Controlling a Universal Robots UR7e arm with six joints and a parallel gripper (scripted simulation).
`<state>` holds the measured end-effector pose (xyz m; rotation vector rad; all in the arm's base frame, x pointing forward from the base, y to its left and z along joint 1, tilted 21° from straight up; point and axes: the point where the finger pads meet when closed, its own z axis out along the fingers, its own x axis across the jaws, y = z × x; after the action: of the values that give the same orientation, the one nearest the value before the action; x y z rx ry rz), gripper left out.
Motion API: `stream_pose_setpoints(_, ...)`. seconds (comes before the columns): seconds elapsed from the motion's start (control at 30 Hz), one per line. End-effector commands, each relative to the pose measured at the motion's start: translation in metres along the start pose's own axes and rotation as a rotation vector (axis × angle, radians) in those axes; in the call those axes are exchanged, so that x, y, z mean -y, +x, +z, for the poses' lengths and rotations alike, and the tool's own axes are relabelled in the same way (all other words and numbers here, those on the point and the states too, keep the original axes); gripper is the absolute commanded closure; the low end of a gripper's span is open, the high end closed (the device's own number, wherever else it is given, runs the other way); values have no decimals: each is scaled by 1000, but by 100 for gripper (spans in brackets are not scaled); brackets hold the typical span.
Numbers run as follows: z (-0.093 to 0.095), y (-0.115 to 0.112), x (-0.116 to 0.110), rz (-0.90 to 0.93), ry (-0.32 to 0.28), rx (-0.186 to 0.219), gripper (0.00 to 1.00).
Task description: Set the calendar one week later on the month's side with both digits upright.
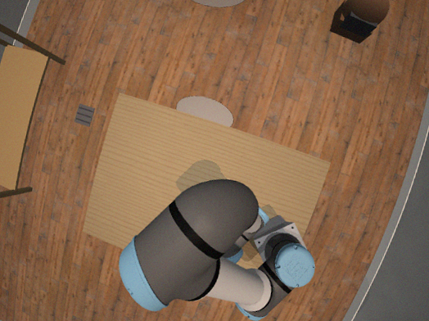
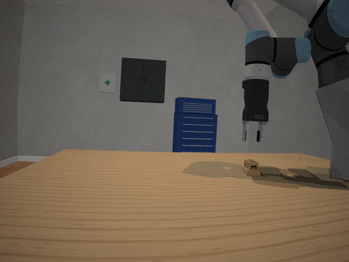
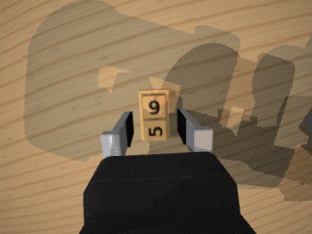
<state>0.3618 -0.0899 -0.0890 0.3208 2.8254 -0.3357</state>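
The gripper (image 2: 251,136) (image 3: 155,121) hung above the tray (image 2: 251,172) (image 3: 154,92), fingers apart, nothing between them! Down on the right side of the table (image 2: 140,197) (image 1: 141,162), as the exterior view had it, sat that little tray, with two cubes side by side in it. From the wrist, the far cube (image 3: 154,106) showed a 9 on top, the near cube (image 3: 155,131) a 5 turned sideways. And one side face carried a 3, lying sideways!
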Motion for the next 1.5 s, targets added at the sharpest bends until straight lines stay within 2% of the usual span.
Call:
stream_pose_setpoints(0.0, 0, -1, 0, -3, 1, 3, 13)
stream_pose_setpoints(1.47, 6, -2, 1, -1, 1, 4, 13)
